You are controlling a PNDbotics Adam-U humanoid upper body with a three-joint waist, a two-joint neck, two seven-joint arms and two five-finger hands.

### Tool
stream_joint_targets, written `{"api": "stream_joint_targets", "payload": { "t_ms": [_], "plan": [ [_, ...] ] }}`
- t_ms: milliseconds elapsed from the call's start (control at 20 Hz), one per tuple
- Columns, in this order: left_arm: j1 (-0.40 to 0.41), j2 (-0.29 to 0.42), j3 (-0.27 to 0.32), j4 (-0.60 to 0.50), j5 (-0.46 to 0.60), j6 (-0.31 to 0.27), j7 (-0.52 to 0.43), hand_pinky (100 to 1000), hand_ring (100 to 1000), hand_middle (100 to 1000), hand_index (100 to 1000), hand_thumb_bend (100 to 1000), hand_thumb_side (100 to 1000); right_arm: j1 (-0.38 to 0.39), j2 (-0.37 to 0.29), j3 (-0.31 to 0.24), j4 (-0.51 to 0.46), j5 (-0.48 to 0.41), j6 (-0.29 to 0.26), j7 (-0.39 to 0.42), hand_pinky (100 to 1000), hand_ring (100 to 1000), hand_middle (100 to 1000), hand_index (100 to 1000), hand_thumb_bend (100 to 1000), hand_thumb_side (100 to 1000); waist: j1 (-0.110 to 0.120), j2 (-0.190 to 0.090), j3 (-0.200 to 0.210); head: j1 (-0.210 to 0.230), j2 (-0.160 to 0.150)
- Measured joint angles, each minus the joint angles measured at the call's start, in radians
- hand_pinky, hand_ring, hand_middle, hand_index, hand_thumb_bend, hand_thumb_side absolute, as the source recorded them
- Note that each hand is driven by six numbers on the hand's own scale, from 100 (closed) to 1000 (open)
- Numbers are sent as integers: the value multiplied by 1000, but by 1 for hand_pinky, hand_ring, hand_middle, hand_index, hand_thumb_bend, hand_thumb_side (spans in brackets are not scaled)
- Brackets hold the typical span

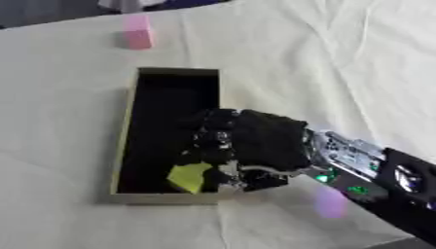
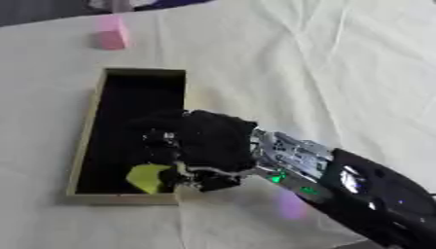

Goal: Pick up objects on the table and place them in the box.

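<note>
- Right hand: enters from the lower right, black-gloved, reaching over the right wall of the box at its near end. Fingers curl downward into the box; whether they clasp anything I cannot tell.
- Yellow-green object: inside the box at the near end, just left of and below the fingertips. It looks to be touching or nearly touching them; contact is not resolvable.
- Box: long, dark interior, pale rim, lying lengthwise away from the camera on the worktop, which is covered in cream cloth with creases.
- Pink block: on the cloth beyond the far end of the box, well apart from the hand.
- Left hand: shows in neither view.
</note>
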Motion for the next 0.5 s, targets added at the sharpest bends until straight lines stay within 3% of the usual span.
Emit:
{"api": "stream_joint_targets", "payload": {
  "t_ms": [500],
  "plan": [
    [1, 0, 0, 0, -1, 2, -3, 585, 503, 602, 809, 116, 796, -42, 0, -58, 4, -81, -13, 0, 879, 1000, 728, 984, 100, 100, 3, 0, -4, -6, -3]
  ]
}}
